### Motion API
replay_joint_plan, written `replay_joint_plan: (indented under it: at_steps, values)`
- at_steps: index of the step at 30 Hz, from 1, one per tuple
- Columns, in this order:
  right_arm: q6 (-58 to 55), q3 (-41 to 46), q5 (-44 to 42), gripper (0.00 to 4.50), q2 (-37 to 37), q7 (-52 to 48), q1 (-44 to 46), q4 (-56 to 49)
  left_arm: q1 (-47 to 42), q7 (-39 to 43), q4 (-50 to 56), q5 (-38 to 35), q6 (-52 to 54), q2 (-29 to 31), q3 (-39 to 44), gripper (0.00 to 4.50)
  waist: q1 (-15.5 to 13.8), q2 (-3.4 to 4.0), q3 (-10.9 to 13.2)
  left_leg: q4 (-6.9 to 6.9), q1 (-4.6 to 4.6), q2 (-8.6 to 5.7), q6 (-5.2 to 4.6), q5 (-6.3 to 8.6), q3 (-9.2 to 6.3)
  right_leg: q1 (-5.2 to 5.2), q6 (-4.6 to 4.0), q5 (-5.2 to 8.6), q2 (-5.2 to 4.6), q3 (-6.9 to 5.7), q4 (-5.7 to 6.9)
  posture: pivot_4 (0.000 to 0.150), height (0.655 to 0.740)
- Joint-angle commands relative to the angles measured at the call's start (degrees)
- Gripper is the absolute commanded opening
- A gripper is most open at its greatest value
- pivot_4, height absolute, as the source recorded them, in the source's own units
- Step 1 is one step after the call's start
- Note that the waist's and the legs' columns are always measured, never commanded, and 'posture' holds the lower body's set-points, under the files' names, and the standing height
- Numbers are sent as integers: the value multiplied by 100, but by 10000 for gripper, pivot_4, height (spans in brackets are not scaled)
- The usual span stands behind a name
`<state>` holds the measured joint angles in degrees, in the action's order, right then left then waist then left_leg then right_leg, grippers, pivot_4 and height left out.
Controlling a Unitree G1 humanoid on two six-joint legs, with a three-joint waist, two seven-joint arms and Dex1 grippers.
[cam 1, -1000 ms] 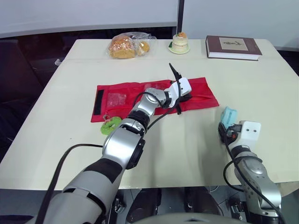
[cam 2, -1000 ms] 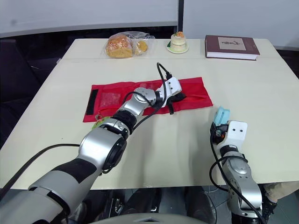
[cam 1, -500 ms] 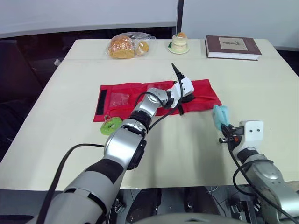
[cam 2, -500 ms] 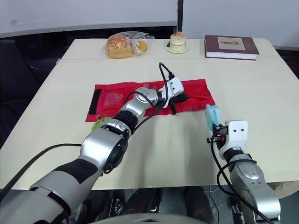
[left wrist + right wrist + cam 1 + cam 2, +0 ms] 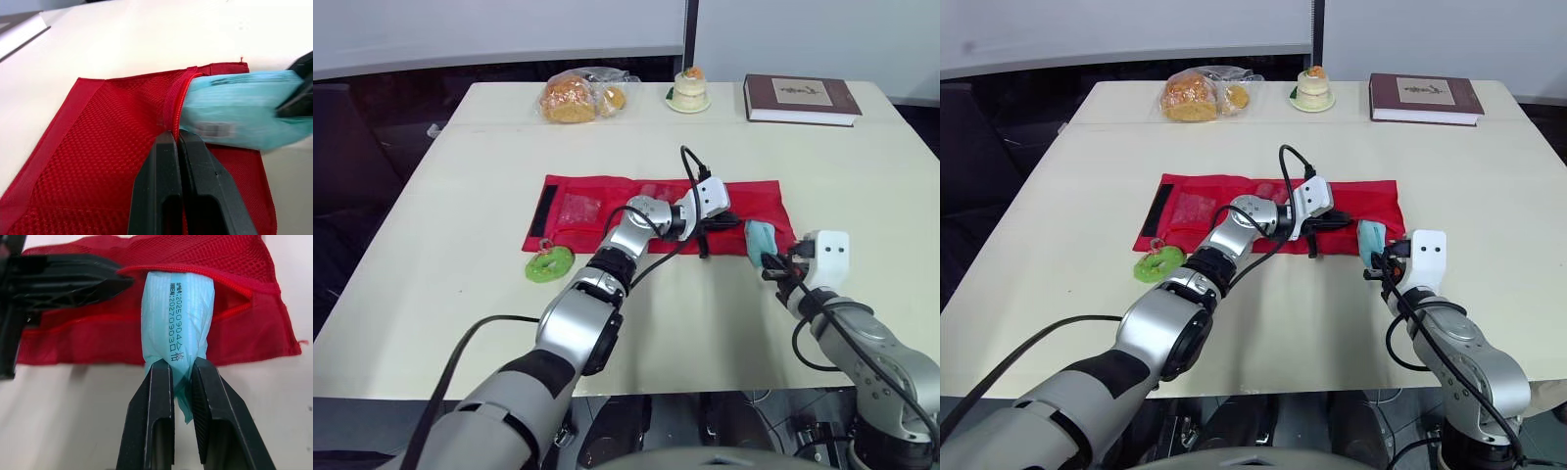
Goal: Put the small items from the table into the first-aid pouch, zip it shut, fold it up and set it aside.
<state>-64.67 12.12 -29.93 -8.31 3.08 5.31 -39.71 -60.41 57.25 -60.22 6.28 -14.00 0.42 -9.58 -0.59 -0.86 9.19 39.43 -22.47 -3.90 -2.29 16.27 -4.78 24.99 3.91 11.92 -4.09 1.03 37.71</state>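
The red first-aid pouch [image 5: 607,211] lies flat and unfolded across the middle of the table. My left gripper [image 5: 177,142] is shut on the upper edge of its zipper opening near the pouch's right end [image 5: 717,221]. Just right of it, my right gripper [image 5: 180,366] is shut on the tail of a light blue packet [image 5: 178,313]. The packet's far end sits inside the opening, under the raised zipper edge. The same packet [image 5: 760,240] shows at the pouch's right end. A green ring-shaped item [image 5: 548,264] lies on the table by the pouch's near left corner.
Along the table's far edge stand a bag of bread [image 5: 578,96], a small cake on a plate [image 5: 689,90] and a brown book [image 5: 801,98]. Small packets show through the pouch's mesh [image 5: 578,209]. A black strap [image 5: 545,201] marks the pouch's left end.
My right gripper has carried the blue packet from the table's right side up to the pouch and into its opening. The left gripper has drawn the pouch a little to the right.
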Motion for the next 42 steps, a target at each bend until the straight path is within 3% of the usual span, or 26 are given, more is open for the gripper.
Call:
replay_joint_plan:
  at_steps: [1, 11, 12, 15, 16, 17, 18, 24, 27, 34, 37, 42]
  values:
    - [168, 7, 147, 3377, 166, 185, 336, 237, 52, 81, 457, -182, 57, -141, -41, 0, 9, 0, 0, 0, 0, 0, 0, 0, 0, 0, 0, 0, 0, -1, 0, 1500, 7289]
    - [1935, -455, 1095, 3377, 160, -73, 990, 1780, 188, -153, 604, -199, 216, -353, -118, 0, 47, 3, -1, -3, -1, -1, 2, -1, 3, 6, 0, 0, 0, 3, 1, 1500, 7289]
    - [1918, -494, 1003, 10249, 137, -239, 916, 1738, 152, -261, 522, -167, 197, -377, -118, 0, 53, 2, -1, -4, -1, -1, 2, -1, 3, 7, 0, 0, 0, 3, 1, 1500, 7289]
    - [1844, -674, 1002, 22750, -90, -533, 583, 1384, 69, -461, 361, -129, 160, -429, -118, 0, 74, 3, -1, -4, -9, -1, 2, -1, 2, 14, 0, 0, 0, 3, 2, 1500, 7289]
    - [1815, -696, 1011, 29300, -173, -589, 480, 1254, 44, -505, 321, -133, 156, -442, -112, 0, 87, 2, -1, -4, -11, -1, 2, -1, 3, 16, 0, 0, 0, 4, 2, 1500, 7289]
    - [1764, -683, 962, 31209, -226, -648, 394, 1135, 27, -532, 292, -136, 150, -449, -113, 0, 105, 5, -2, -4, -11, -1, 2, -1, 3, 16, 0, 0, 0, 4, 2, 1500, 7289]
    - [1646, -634, 819, 37560, -315, -775, 237, 882, 1, -575, 250, -135, 143, -458, -108, 0, 124, 6, -2, -4, -13, -1, 2, -1, 4, 18, 0, 0, -1, 5, 4, 1500, 7289]
    - [1231, 23, -56, 37560, -939, -1505, -831, -574, -44, -607, 156, -162, 96, -448, -96, 0, 73, 15, -4, -3, -20, -2, 1, 0, 2, 22, 0, 0, -2, 2, 2, 1500, 7289]
    - [1409, 336, 11, 37560, -1103, -1466, -1056, -511, -40, -577, 175, -191, 110, -452, -83, 0, 113, 14, -4, -3, -22, -1, 1, 0, 2, 20, 1, 0, -1, 3, -3, 1500, 7289]
    - [1540, 34, -9, 37560, -1035, -1485, -760, -231, -1, -525, 230, -198, 117, -467, -101, 0, 125, 15, -4, -7, -14, 3, 0, 0, 6, 21, 1, 0, 3, 7, 3, 1500, 7289]
    - [1672, 15, 132, 28878, -1026, -1423, -720, -68, -12, -523, 244, -203, 128, -455, -93, 0, 103, 15, -4, -6, -16, 0, 1, -1, 6, 20, 1, 0, 0, 6, 0, 1500, 7289]
    - [1811, -150, 255, 3357, -1078, -1462, -539, 257, -11, -520, 269, -222, 144, -423, -87, 0, 117, 15, -4, -5, -16, 0, 1, -1, 6, 21, 1, 0, 0, 7, 2, 1500, 7289]
